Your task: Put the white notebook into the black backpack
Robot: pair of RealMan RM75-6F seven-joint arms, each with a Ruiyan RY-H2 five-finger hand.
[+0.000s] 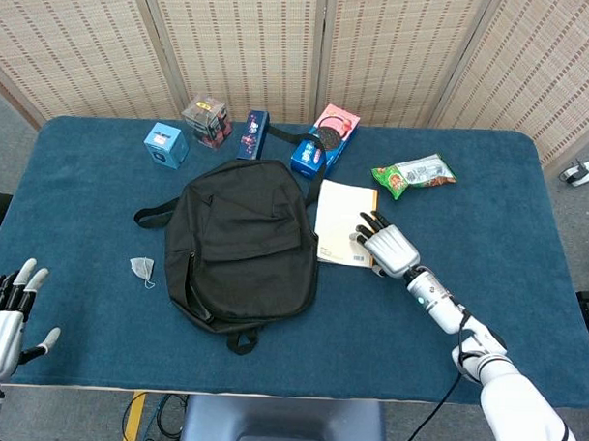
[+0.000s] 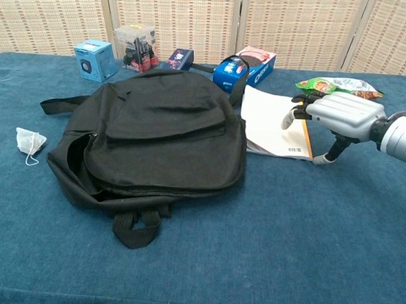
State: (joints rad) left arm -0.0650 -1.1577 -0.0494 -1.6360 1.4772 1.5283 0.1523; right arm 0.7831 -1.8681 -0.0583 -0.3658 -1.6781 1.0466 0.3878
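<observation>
The white notebook (image 1: pixel 340 220) (image 2: pixel 265 120) lies flat on the blue table, its left edge against the right side of the black backpack (image 1: pixel 240 248) (image 2: pixel 155 137). The backpack lies flat and is unzipped at its left side. My right hand (image 1: pixel 387 249) (image 2: pixel 335 113) rests on the notebook's right edge with fingers spread over the cover and the thumb down beside it. My left hand (image 1: pixel 5 312) hovers open at the table's near left corner, far from both; only the head view shows it.
Along the back edge stand a blue box (image 1: pixel 166 143), a clear box (image 1: pixel 206 120), a dark carton (image 1: pixel 253 134) and a blue cookie pack (image 1: pixel 322 141). A green snack bag (image 1: pixel 413 174) lies right of the notebook. A small white sachet (image 1: pixel 142 267) lies left of the backpack.
</observation>
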